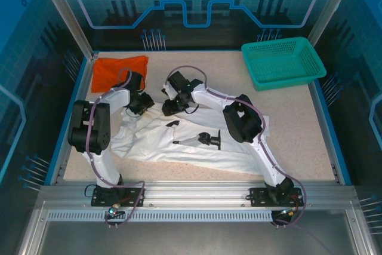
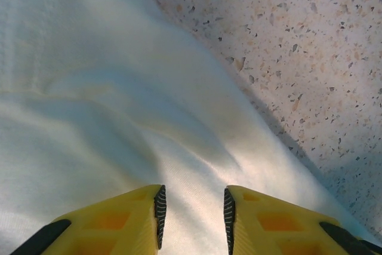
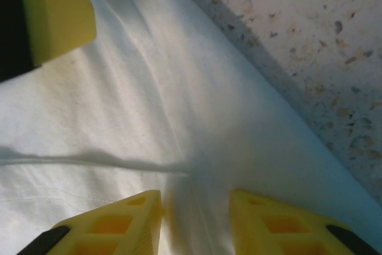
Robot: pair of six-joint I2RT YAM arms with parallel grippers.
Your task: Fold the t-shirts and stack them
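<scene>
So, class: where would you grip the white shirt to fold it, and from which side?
On the white shirt, take the far edge, coming down from above: the cloth lies rumpled, but that edge runs free beside bare table.

text: none legible | white t-shirt | black graphic: no readable letters

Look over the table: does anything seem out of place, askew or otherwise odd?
The white t-shirt lies rumpled and unevenly spread across the near middle, not flat. The orange-red shirt sits apart in the far left corner, its outline uneven. The teal basket at far right stands skewed on the table. Nothing looks spilled or torn.
</scene>
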